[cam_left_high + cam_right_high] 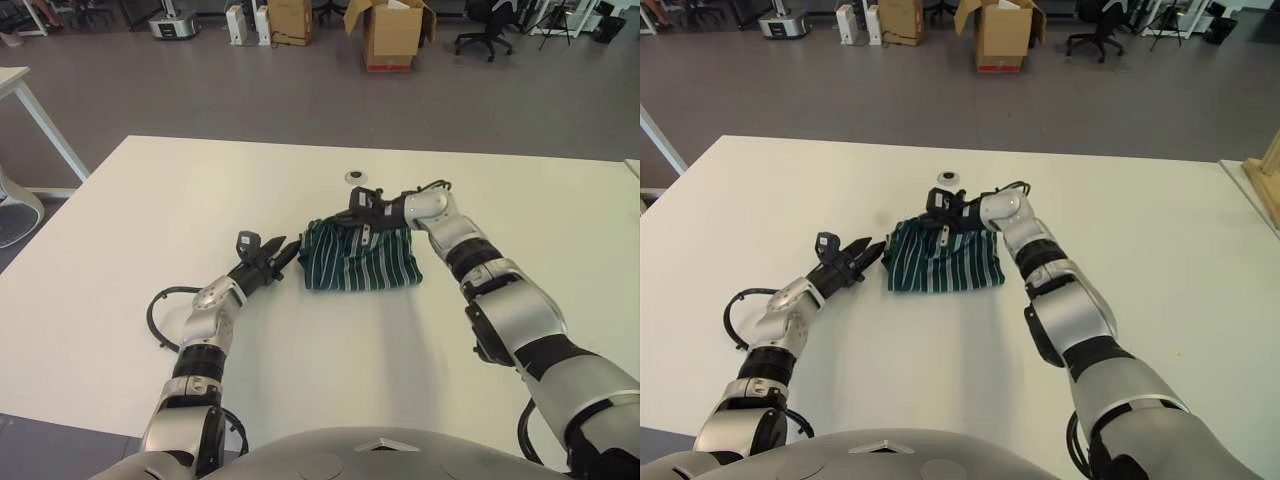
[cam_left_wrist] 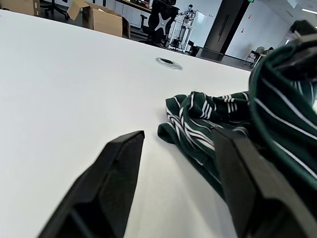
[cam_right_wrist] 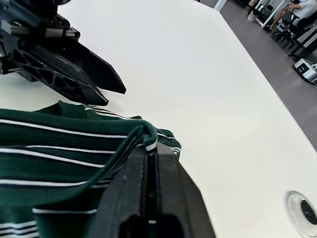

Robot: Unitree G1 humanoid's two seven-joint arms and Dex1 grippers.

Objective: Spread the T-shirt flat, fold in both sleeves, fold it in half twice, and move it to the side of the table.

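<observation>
One green, white-striped T-shirt [image 1: 360, 262] folded into a bundle at mid worktop [image 1: 150, 200], long axis left to right, stripes running near to far. Two grippers: right gripper [image 3: 148, 146] clenched on the bundle's far left edge, left gripper [image 1: 288, 250] released just left of it. Sleeves and collar lost in the folds; far edge partly hidden under the right gripper.

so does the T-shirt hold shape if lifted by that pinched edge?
Likely floppy: the T-shirt bunches in soft folds where the right gripper pinches it, so the layers would probably sag open. Probably light, since the fabric looks thin. Pushed by the open left gripper, it may crumple rather than slide whole.
</observation>
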